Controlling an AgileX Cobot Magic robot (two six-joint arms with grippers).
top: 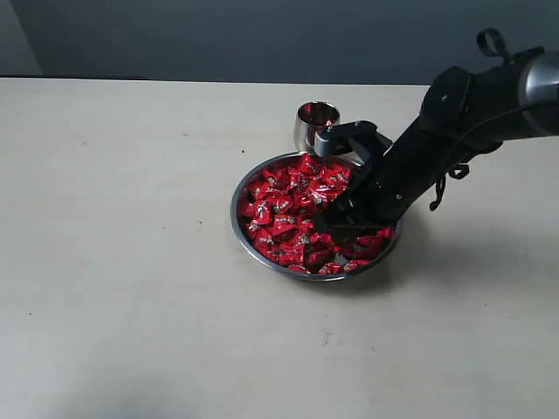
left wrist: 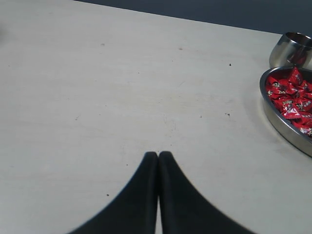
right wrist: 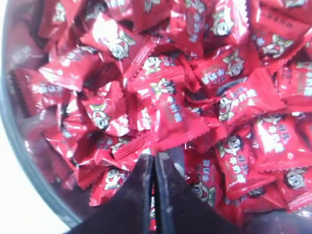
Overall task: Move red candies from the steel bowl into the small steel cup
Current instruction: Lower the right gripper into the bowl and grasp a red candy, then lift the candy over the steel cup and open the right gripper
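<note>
Now, right end effector pressed together amid red candies in steel bowl. Left end effector likewise pressed together, over bare worktop.

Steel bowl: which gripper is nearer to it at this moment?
Right. The right gripper is down inside the steel bowl, tips among the red candies. The left gripper sits apart over the table, outside the bowl's rim.

Cup just behind bowl; table left of bowl free.
</note>
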